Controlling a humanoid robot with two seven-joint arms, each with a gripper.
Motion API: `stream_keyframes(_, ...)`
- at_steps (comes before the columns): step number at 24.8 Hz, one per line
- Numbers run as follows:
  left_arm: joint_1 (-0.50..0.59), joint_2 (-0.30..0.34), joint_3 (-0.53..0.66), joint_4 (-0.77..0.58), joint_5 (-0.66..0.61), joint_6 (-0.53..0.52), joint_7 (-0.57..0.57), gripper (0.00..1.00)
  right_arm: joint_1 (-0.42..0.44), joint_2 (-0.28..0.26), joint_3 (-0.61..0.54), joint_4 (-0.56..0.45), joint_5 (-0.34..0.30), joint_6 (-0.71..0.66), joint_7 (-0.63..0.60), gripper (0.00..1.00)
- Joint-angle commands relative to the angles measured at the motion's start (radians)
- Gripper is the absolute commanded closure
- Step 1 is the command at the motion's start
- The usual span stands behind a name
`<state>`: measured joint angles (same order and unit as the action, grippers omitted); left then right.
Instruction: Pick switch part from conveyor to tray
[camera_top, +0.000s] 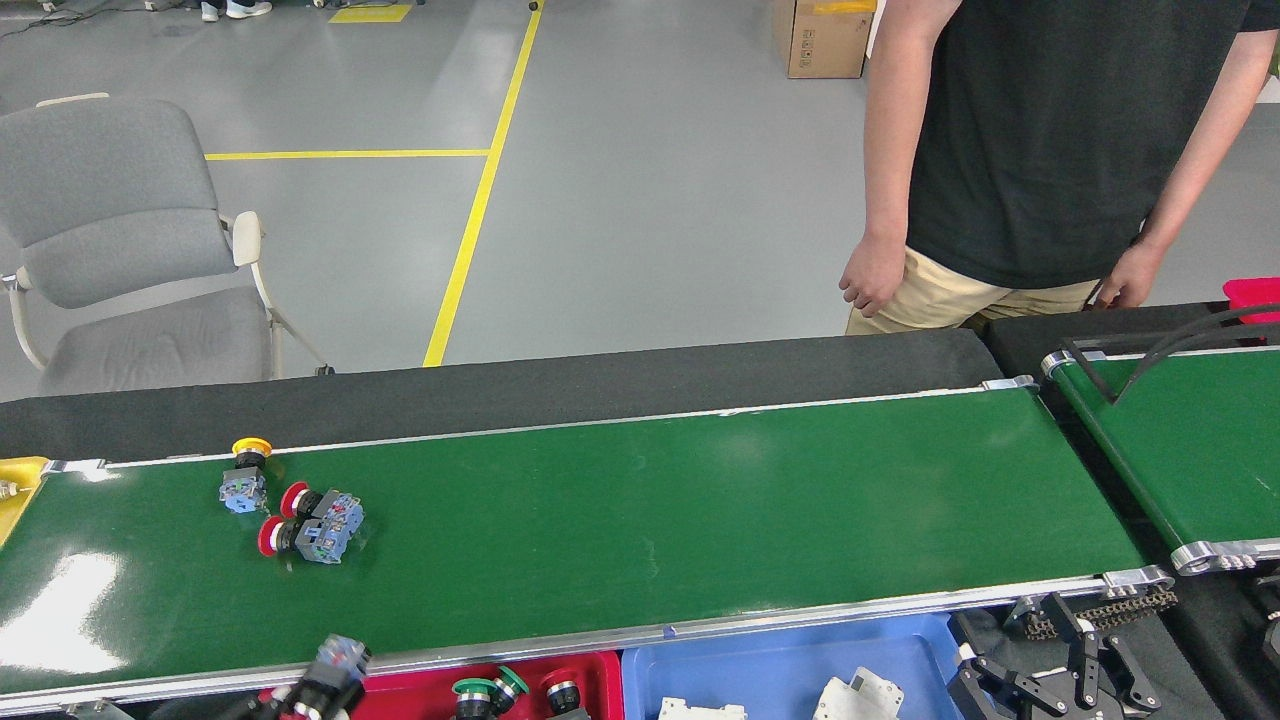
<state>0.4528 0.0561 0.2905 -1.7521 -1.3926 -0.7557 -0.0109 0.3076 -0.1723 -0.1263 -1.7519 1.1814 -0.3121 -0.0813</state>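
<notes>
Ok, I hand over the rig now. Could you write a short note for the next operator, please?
Left hand: mostly cut off at the bottom edge, jaws hidden; one switch part sits at its tip, over the red tray's left end.
Right hand: open, empty, beside the blue tray.
On the conveyor: one yellow-capped switch and two red-capped switches, far left.
Done: some switches already in the red tray.
Left: place this one, then pick those three.
</notes>
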Motion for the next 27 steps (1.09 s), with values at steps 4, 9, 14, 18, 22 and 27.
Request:
stream_keyframes(4,-0.014,-0.03,0.019,-0.018,0.004,-0.03,0.009,0.0,-0.002,-0.004,-0.03,-0.017,-0.003,-0.047,-0.002,0.0)
stream_keyframes(9,-0.017,-0.045,0.168,-0.012,0.004,0.236,0.009,0.0,0.004,0.0,-0.029,-0.017,-0.003,-0.068,0.0,0.0)
stream_keyframes(14,-0.052,-0.018,0.242,0.023,0.0,0.366,0.009,0.0,-0.001,0.004,-0.044,-0.012,-0.005,-0.074,0.002,0.0)
stream_keyframes(18,-0.085,-0.013,0.245,0.031,-0.005,0.369,0.009,0.0,0.001,0.008,-0.055,-0.009,-0.005,-0.076,0.003,0.0)
stream_keyframes(22,-0.184,0.047,0.24,0.117,-0.042,0.407,0.0,0.0,-0.002,0.008,-0.056,-0.009,-0.006,-0.078,0.011,0.0)
stream_keyframes(27,-0.339,0.117,0.239,0.321,-0.08,0.415,-0.012,0.0,0.001,0.004,-0.055,-0.009,-0.005,-0.097,0.023,0.0)
